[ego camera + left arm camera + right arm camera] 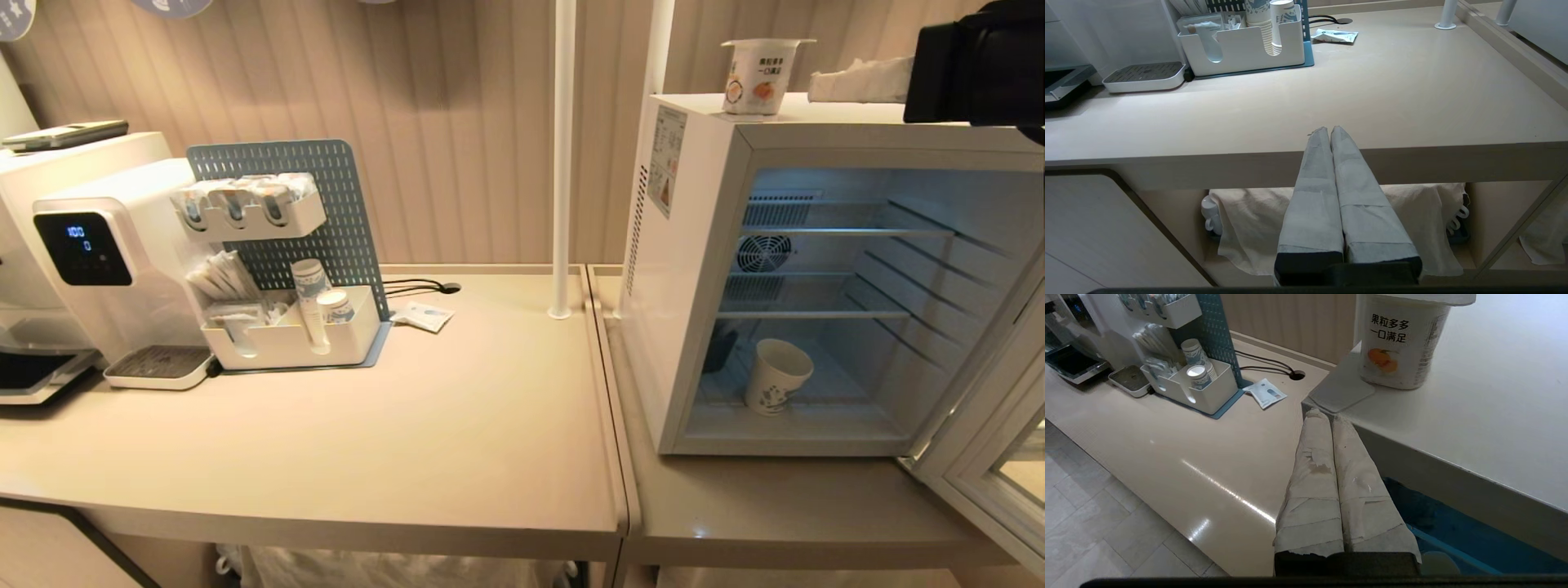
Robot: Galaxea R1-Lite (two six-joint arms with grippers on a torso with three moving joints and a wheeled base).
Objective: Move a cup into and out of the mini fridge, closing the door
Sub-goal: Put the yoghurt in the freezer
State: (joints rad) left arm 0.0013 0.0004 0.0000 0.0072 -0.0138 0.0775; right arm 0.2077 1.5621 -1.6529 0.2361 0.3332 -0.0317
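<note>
While the door stands swung open, the legend reads as follows

Cup (776, 376): stands upright, slightly tilted, on the floor of the mini fridge (694, 245), under the lowest wire shelf and toward the cavity's left side; its long axis runs near vertical, mouth up

Door (992, 457): hinged at the fridge's right, opened outward, so the cavity faces the robot unobstructed

Right gripper (1323, 416): fingers pressed together, nothing held; it hovers at the fridge's top front edge, near the foil-lidded tub (1401, 341), with the lit interior showing below it

Left gripper (1329, 131): fingers pressed together, empty; parked low in front of the table (1412, 102), well apart from the fridge

Governing relation: the cup lies below and inward of the right gripper, which is plainly the nearer one

Judged next move: the right gripper must stay above the fridge top and move left to the tub standing there
</note>
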